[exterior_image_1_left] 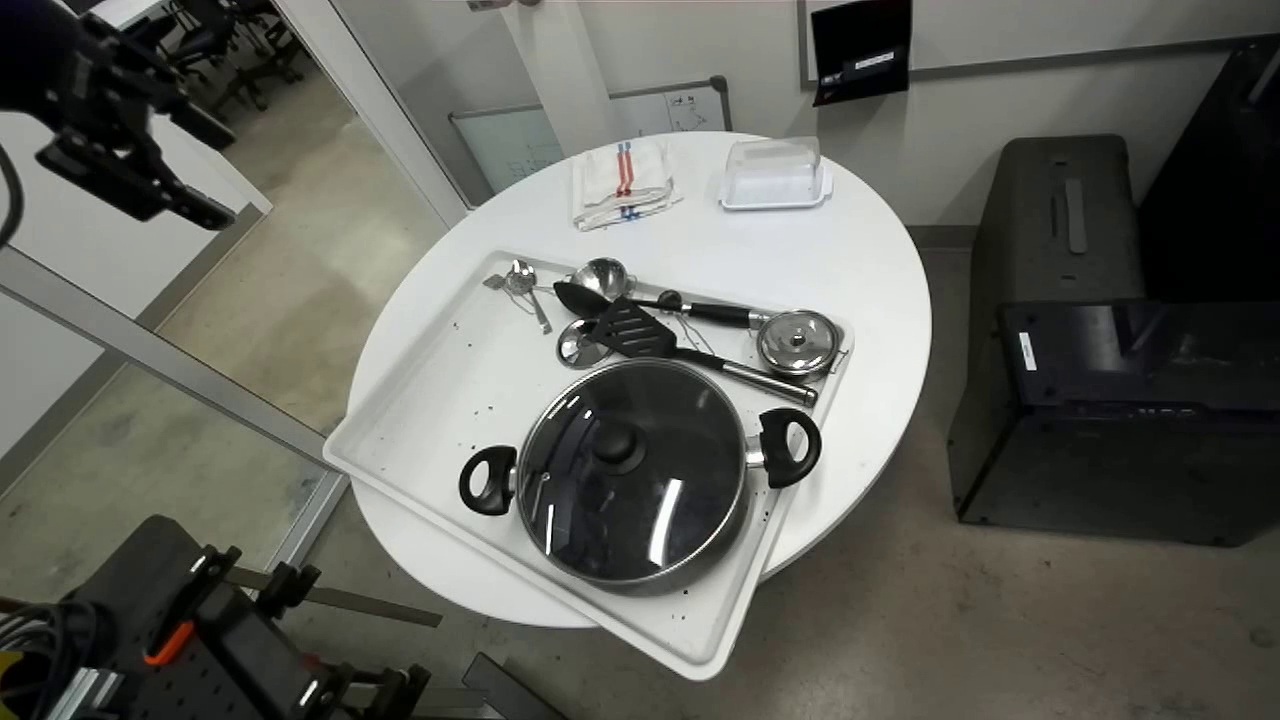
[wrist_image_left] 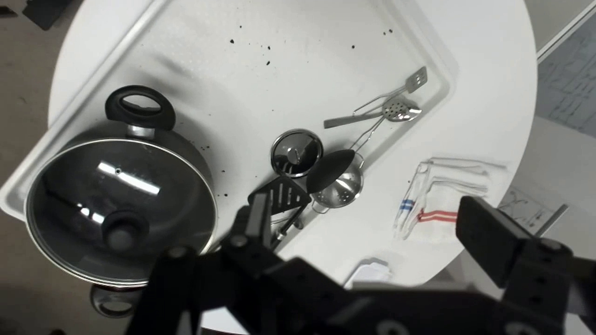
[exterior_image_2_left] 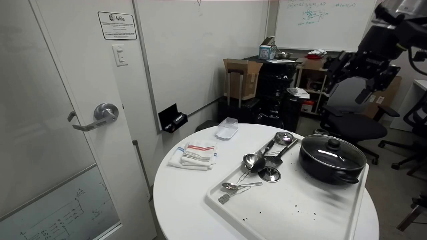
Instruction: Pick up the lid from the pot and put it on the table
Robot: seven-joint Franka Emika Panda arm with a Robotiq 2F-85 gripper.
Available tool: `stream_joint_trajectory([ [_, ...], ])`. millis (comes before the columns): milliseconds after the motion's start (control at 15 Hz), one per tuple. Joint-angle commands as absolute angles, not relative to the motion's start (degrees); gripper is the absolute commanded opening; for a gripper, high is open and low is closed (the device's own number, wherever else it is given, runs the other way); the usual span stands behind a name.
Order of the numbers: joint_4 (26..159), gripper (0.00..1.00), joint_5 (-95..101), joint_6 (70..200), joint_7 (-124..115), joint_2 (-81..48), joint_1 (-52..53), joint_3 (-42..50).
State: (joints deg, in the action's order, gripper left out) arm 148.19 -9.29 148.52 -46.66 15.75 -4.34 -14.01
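atop the pot (exterior_image_2_left: 317,167), on a tray (exterior_image_1_left: 420,390) on the table (exterior_image_1_left: 880,265), we see the lid (exterior_image_1_left: 650,480) resting knob (exterior_image_1_left: 614,440) up, likely for gripping from above, while our empty tool (wrist_image_left: 364,211) hangs well apart, spread wide, presumably to straddle that knob.

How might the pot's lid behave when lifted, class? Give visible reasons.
The lid looks like clear glass, so probably stiff and fragile. Bright reflections suggest a smooth surface that may slip. Gripped away from its central knob, it could tilt.
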Motion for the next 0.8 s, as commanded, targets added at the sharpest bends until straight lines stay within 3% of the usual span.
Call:
stream_joint_trajectory([
  [0, 146.51, 1.00, -2.97, 152.59, -59.42, 9.39, -7.31, -13.57],
  [733, 140.26, 1.00, 11.22, 152.52, -93.86, -5.64, -7.16, -0.39],
])
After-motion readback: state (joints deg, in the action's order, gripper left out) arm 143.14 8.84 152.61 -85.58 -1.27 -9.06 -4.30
